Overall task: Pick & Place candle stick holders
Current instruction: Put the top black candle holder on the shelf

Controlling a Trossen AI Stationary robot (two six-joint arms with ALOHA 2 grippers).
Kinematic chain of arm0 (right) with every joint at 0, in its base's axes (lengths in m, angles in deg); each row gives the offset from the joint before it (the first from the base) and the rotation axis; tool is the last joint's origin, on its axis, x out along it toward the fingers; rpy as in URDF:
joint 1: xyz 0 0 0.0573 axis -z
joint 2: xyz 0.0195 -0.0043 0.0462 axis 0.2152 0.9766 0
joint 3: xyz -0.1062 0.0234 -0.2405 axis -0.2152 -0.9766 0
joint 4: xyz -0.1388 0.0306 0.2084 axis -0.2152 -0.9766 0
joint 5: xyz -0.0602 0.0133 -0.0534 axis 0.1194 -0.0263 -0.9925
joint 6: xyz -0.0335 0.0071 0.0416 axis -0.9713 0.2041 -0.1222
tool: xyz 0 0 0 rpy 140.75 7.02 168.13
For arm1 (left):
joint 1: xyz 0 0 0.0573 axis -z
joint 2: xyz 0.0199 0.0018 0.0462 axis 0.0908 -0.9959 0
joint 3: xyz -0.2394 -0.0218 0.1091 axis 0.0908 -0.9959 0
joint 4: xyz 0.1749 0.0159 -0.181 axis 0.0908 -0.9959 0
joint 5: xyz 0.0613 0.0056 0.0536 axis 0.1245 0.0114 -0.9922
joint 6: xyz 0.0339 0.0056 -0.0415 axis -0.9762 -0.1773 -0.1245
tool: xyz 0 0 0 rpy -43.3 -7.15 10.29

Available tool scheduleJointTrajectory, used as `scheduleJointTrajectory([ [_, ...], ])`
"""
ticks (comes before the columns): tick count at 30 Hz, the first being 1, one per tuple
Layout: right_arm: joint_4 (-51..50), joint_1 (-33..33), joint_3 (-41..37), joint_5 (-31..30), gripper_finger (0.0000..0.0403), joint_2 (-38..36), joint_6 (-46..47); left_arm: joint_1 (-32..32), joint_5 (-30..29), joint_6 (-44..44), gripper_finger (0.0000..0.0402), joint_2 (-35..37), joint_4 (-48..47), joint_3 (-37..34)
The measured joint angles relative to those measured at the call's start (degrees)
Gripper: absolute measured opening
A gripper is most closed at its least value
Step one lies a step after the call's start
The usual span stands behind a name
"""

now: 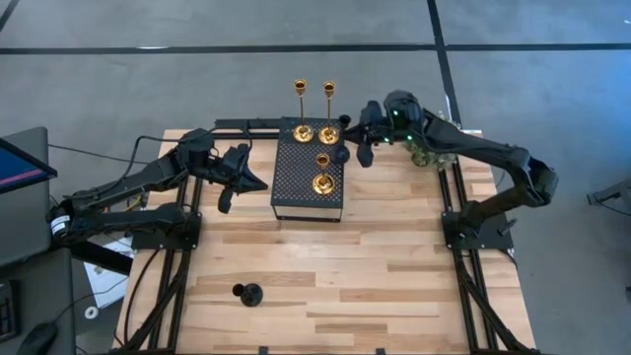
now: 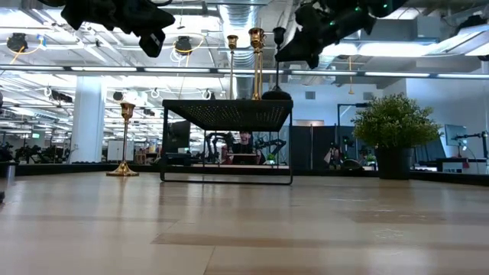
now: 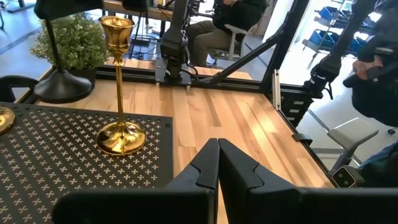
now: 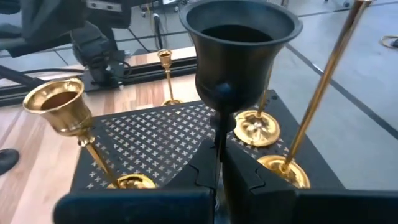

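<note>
Three gold candle stick holders (image 1: 322, 177) stand on the black perforated platform (image 1: 296, 192), two tall ones at its far edge (image 1: 302, 130). A fourth gold holder (image 2: 124, 141) stands on its base on the table left of the platform. One black holder (image 1: 247, 293) stands near the table's near edge. My right gripper (image 1: 360, 148) is shut on the other black holder (image 4: 239, 37) at the platform's right edge. My left gripper (image 1: 246, 177) hovers shut and empty just left of the platform. My right gripper pinches the black holder's thin stem (image 4: 217, 134) between its two fingers, just below the cup. The fingers come roughly level from the table's right side and lie across the stem. The holder stands upright, its round base (image 2: 276, 94) at the platform's top by the right edge.
A small green plant (image 2: 393, 122) stands at the table's far right, beside the right arm. The arm frames run along both table sides. The wide near part of the wooden table (image 1: 375, 276) holds only the one black holder. A person sits beyond the table (image 3: 230, 18).
</note>
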Motion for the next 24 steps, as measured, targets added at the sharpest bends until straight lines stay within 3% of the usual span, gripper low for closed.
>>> scheduleJointTrajectory([
  [4,0.39,0.79,1.34,3.2,0.0,2.06,0.02,0.0,0.0,0.0,0.0006,0.0,-0.02,0.0],
  [24,3.88,0.65,3.92,7.02,0.0,8.62,0.02,0.02,0.0,-0.02,0.0006,0.02,-0.21,0.0],
])
